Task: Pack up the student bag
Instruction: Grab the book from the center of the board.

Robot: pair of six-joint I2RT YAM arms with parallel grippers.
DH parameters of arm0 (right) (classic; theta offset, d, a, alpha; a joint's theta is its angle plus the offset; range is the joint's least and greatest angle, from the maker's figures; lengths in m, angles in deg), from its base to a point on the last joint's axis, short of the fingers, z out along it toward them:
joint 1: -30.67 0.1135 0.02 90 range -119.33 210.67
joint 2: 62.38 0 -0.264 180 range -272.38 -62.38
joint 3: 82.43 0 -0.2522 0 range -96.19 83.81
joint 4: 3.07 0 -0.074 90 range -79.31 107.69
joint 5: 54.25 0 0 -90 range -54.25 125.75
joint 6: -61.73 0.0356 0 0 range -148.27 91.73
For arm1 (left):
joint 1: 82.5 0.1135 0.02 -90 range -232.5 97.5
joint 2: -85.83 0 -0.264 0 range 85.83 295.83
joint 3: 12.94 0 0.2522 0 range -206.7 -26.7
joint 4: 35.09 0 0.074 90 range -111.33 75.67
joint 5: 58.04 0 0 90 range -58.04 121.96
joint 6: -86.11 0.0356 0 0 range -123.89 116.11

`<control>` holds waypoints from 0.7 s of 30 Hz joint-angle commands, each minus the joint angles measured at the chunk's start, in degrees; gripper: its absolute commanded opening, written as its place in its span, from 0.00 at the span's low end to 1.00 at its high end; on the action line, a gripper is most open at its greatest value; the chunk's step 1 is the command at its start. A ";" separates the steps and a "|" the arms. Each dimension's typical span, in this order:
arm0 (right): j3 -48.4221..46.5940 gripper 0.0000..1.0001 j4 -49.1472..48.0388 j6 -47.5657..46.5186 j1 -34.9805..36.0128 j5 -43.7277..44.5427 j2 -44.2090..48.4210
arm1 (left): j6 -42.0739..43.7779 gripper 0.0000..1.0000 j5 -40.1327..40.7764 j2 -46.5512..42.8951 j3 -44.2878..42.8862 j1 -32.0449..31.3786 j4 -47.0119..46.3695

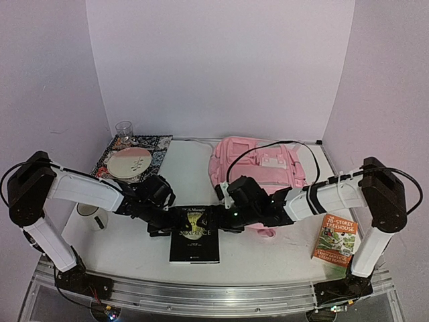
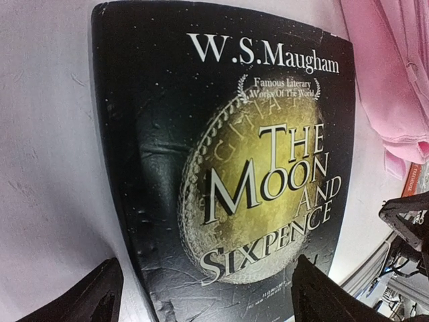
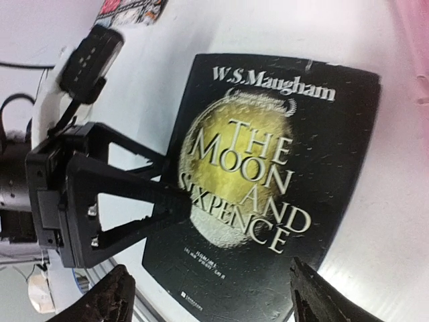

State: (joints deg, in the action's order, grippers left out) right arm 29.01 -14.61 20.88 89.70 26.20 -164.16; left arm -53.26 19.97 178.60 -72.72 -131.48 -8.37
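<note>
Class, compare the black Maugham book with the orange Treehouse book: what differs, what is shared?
The black book shows a gold moon; the orange book a colourful drawing. The black book lies centrally; the orange book far to the right. The black book sits square to the table edge; the orange book is skewed. Both lie flat, face up.

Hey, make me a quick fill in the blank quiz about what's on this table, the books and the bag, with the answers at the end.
The black book lying flat in the middle is by W. S. ____.
The student bag behind it is ____ in colour.
The orange book at the far right is titled The 78-Storey ____.
The left gripper hovers over the black book with its jaws ____.
Missing words: Maugham; pink; Treehouse; open.
</note>
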 commanded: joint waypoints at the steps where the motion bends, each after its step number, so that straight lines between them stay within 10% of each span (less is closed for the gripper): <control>1: -0.68 0.82 5.51 0.83 0.01 4.28 -0.69 | -0.81 0.88 -0.26 0.79 0.23 -0.25 -1.36; 21: -5.25 0.80 1.29 -2.90 0.03 -4.33 -4.14 | -3.09 0.86 -4.54 2.31 1.82 -0.60 -8.01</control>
State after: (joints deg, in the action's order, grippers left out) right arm 25.68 -10.63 19.97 89.28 26.13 -170.28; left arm -55.30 18.04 178.91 -71.59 -131.53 -12.32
